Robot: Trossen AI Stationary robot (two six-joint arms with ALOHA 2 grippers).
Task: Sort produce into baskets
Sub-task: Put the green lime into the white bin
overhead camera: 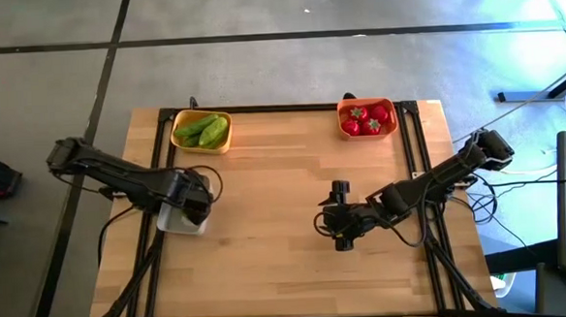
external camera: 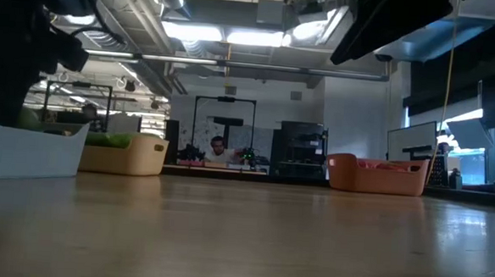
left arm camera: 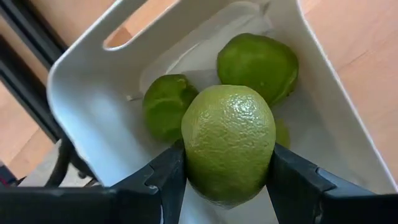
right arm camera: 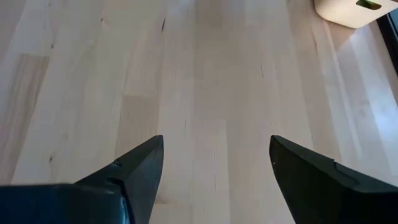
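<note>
The left pincer (left arm camera: pixel 227 186) hangs over the whitish tray (overhead camera: pixel 175 222) near the left edge of the worktop (overhead camera: pixel 284 178), its two dark fingers (left arm camera: pixel 165 183) pressed against the sides of a round green lime (left arm camera: pixel 229 144), which it holds just above the tray's inside. Two more limes (left arm camera: pixel 257 64) lie on the tray floor below it, one beside the other, and a sliver of a further green piece shows behind the held one.

The right pincer (overhead camera: pixel 342 235) hovers over bare wood nearer the right edge, toward the front of the worktop, its fingers (right arm camera: pixel 134 171) spread wide with nothing between them.

The yellow basket (overhead camera: pixel 201 132) stands at the far left corner with long green cucumber-like pieces (overhead camera: pixel 207 129) in it. The orange basket (overhead camera: pixel 366 118) stands at the far right corner, holding round red pieces with green tops (overhead camera: pixel 365 117)
</note>
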